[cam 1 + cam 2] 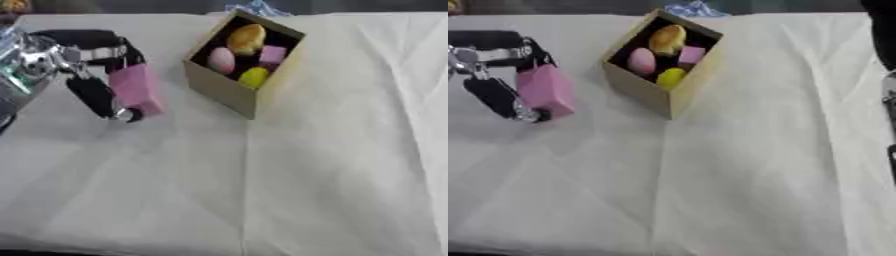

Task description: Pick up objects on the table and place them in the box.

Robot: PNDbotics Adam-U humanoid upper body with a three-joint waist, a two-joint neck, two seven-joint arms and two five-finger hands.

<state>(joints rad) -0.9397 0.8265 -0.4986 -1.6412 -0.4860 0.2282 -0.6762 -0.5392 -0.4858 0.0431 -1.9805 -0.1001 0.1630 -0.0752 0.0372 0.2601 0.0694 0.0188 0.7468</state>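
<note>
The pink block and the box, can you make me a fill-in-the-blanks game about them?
1. The robot's left hand holds a block coloured ____.
2. The held block is to the ____ of the cardboard box.
3. The round yellow thing lies ____ the box.
4. The table is covered by a ____ cloth.

Missing words: pink; left; inside; white

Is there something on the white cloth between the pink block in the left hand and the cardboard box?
Nothing visible: the left hand holds the pink rectangular block, and only bare cloth separates it from the open cardboard box.
</note>
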